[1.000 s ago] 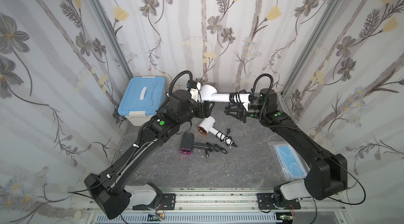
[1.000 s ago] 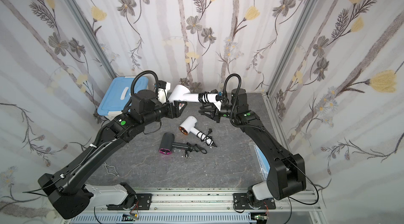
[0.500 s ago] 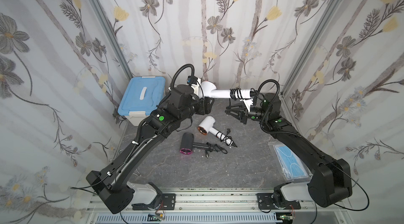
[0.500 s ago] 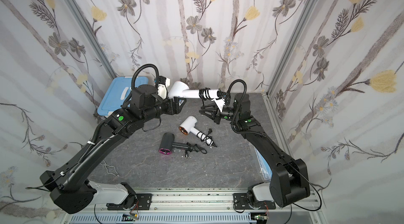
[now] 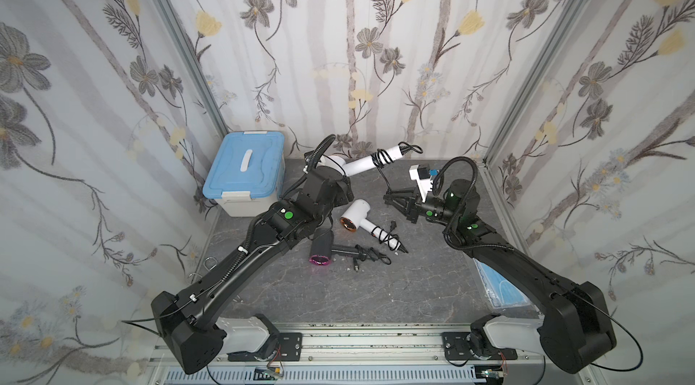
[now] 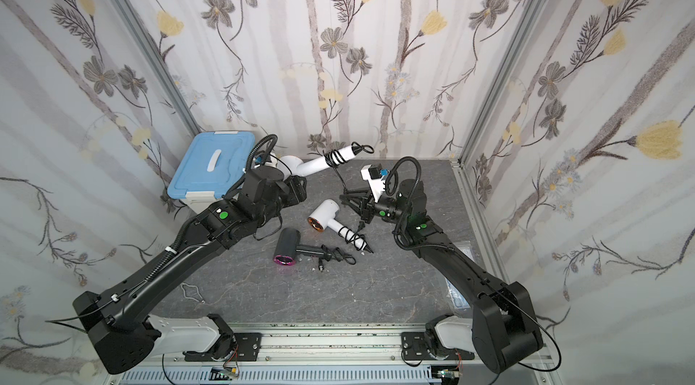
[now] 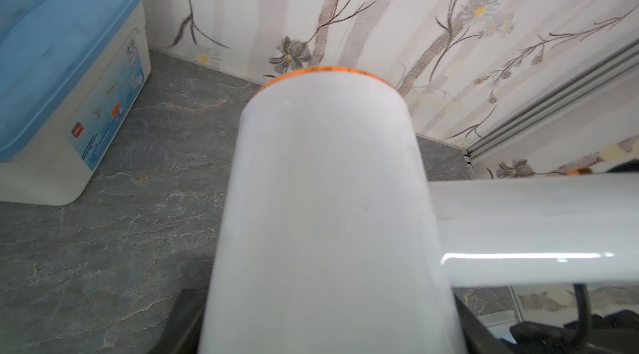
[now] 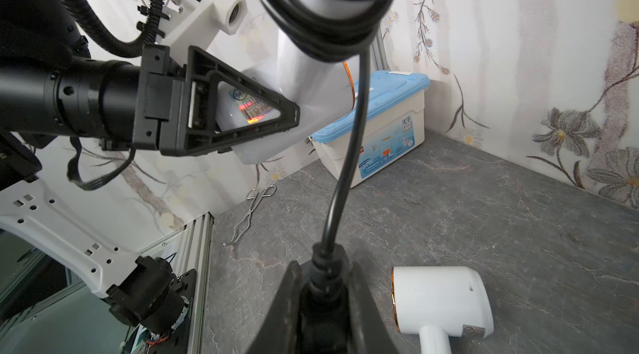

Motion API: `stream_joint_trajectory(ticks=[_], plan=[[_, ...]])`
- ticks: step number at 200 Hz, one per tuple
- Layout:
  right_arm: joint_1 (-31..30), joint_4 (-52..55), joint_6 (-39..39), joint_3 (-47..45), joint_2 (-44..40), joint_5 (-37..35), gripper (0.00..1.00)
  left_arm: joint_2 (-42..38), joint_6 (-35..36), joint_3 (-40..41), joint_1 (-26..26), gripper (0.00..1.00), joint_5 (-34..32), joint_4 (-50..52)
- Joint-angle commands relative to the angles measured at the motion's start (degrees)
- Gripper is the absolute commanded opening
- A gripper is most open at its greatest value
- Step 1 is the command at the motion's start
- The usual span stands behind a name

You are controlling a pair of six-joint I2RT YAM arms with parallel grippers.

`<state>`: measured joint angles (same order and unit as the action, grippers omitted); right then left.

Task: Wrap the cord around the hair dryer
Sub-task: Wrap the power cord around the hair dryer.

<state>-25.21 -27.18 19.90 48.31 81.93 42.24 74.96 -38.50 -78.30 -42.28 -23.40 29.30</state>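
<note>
Near the back edge of the tabletop [image 5: 338, 300], your left gripper [image 8: 269, 117] holds the white hair dryer [image 5: 357, 166] lifted clear of the surface. Its jaws are clamped across the barrel, which fills the left wrist view with its orange-rimmed end toward the back wall. The handle slants off toward the right edge, and the cord [image 5: 380, 157] is wound round it in several tight black loops close to the handle's tip. From those loops one free strand drops to your right gripper [image 5: 391, 199], which hangs above the back right part of the tabletop. In the right wrist view you can see its fingers [image 8: 290, 300] pinched closed on the plug end of the cord, the strand rising from them in a gentle curve to the coils. Beneath all this, around the middle of the tabletop, a second white dryer [image 5: 355, 214] lies on its side with its own cord coiled round its handle. A black dryer [image 5: 321, 249] with a pink ring lies near it, toward the front edge. You also have a blue-lidded box [image 5: 244, 176] in the back left corner, a packet of face masks [image 5: 500, 289] along the right edge, and a bent wire clip [image 6: 191, 293] by the left edge.
</note>
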Motion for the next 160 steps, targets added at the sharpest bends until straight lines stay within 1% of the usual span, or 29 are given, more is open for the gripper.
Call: stream_joint_trajectory(ticks=[1,12,28,52,76,95,122,139,146,154,160], plan=[[-3.1,-5.3,3.3,-1.9,-1.6,-8.6,0.02,1.2,-7.9,-0.1,-1.1,0.0,-15.5,-9.0],[-4.8,-5.2,2.6,-2.3,-2.1,-11.6,0.01,2.5,-7.5,-0.9,-1.8,0.0,-18.6,-7.4],[-6.6,-1.4,-0.3,-1.1,-2.2,-14.9,0.01,4.2,-5.9,-2.0,-2.3,0.0,-22.4,-4.8],[-8.1,10.3,-6.1,4.3,-1.1,-19.6,0.0,5.4,-3.6,-2.0,-2.3,0.0,-25.4,-1.7],[-8.5,22.0,-10.6,10.5,0.2,-23.1,0.0,5.9,0.1,-1.3,-2.3,0.0,-27.2,1.8],[-8.6,32.4,-13.4,16.6,2.2,-23.7,0.0,6.8,3.7,-2.0,-2.3,0.0,-27.6,6.3],[-8.8,45.7,-17.0,25.5,6.1,-24.8,0.0,9.2,8.8,-3.6,-2.4,0.0,-26.2,12.8],[-8.7,51.6,-19.0,30.1,8.0,-25.2,0.0,10.1,14.2,-3.5,-2.6,0.0,-23.3,13.5],[-8.6,53.4,-19.8,32.2,8.8,-25.4,0.0,10.2,17.4,-2.9,-2.9,0.0,-21.5,12.6],[-8.6,55.5,-20.8,34.3,9.0,-25.4,0.0,9.9,21.4,-2.0,-2.9,0.0,-17.6,11.1],[-8.6,57.0,-22.1,36.0,11.3,-25.3,0.0,9.7,23.1,-1.4,-3.0,0.0,-15.3,10.6]])
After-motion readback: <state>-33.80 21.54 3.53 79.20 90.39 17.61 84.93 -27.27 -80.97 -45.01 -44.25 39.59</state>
